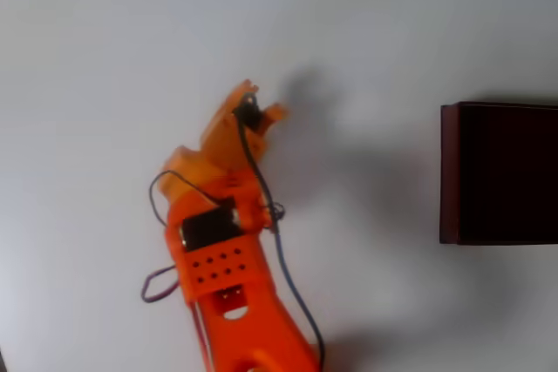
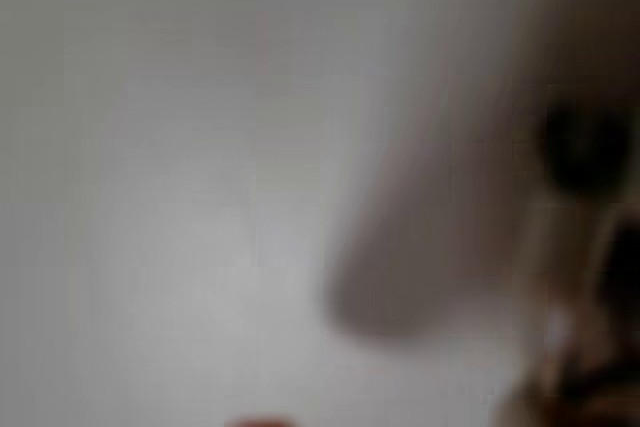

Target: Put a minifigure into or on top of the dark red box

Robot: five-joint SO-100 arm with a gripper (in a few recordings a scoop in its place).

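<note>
Reaching up from the bottom edge of the white worktop (image 1: 105, 58) in the overhead view, the orange arm (image 1: 231, 302) angles toward the middle of the surface, its gripper (image 1: 257, 111) sitting left of centre and well apart from the dark red box (image 1: 499, 173). The box rests against the right edge of the worktop, about halfway up, cut off by the picture's border; its near wall shows as a thin dark red strip and its interior is a very dark maroon, almost black. Whether anything lies inside cannot be told — the interior is too dark to read.

Two orange fingertips (image 1: 242, 91) show at the gripper's far end with a small black part between them, but from above I cannot tell whether they are spread, pressed together or pinching something. A thin dark cable (image 1: 283, 259) runs along the arm's right side down to the bottom edge, and another loops out on its left. The arm's soft shadow falls on the worktop up and to the right of the gripper.

The wrist view is badly blurred: a pale grey surface, with a brownish blurred shape (image 2: 470, 217) toward the right and a dark spot near the right edge. The minifigure cannot be made out there — nor on the worktop seen from above.
</note>
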